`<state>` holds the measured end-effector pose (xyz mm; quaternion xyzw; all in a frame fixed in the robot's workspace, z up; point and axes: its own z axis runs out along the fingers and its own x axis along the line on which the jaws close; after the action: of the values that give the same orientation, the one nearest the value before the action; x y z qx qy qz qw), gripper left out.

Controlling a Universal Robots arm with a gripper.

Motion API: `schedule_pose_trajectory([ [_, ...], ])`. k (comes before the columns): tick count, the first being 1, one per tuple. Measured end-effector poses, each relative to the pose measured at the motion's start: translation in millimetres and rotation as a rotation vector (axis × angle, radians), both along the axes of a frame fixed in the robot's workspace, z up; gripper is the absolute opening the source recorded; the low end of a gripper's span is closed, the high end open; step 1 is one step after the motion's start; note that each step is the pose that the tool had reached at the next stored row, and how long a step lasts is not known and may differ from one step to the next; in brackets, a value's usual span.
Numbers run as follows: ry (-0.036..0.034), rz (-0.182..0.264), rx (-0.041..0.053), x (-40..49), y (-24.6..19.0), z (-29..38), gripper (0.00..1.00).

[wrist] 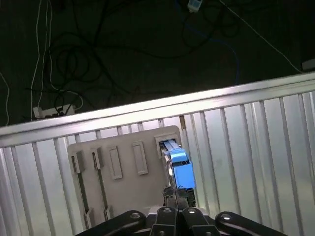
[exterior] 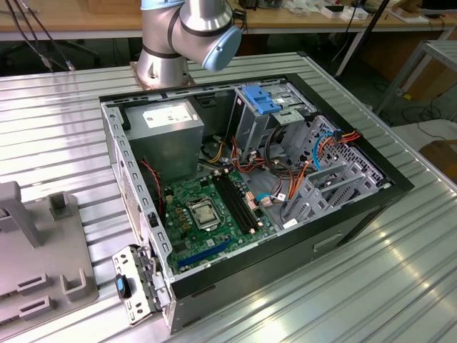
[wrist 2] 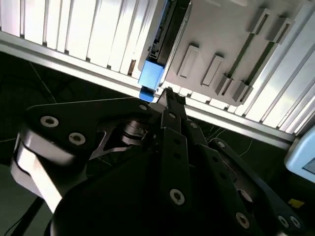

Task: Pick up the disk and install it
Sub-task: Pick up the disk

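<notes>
On the ribbed aluminium table (wrist: 246,132), the flat grey metal disk (wrist: 179,167) in its bright blue carrier stands on edge in a slot of the grey plastic holder (wrist: 125,135), with the black gripper (wrist: 173,191) at its blue end, and I cannot tell whether it is grasping.

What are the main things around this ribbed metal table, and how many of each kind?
Silver robot arm with light-blue joint caps: 1
Open black computer case: 1
Flat grey slotted holder plate: 1
Grey metal hard disk in a bright blue plastic carrier, standing on edge in the holder plate: 1
Total: 4
</notes>
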<state>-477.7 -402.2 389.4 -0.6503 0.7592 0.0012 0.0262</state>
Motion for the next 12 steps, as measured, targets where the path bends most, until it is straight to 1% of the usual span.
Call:
schedule_pose_trajectory([
  [2,-0.0013,0.057,-0.0012,-0.1,0.1,-1.7,0.11],
  [4,-0.0021,0.102,-0.0018,-0.1,0.0,-3.0,0.11],
  [7,-0.0048,0.155,-0.0027,-0.1,0.0,-4.7,0.11],
  [8,-0.0070,0.167,-0.0038,0.0,0.2,-5.7,0.11],
  [10,-0.0069,0.168,-0.0079,1.5,2.3,-7.7,0.11],
  [12,-0.0065,0.168,-0.0095,2.6,3.8,-10.0,0.11],
])
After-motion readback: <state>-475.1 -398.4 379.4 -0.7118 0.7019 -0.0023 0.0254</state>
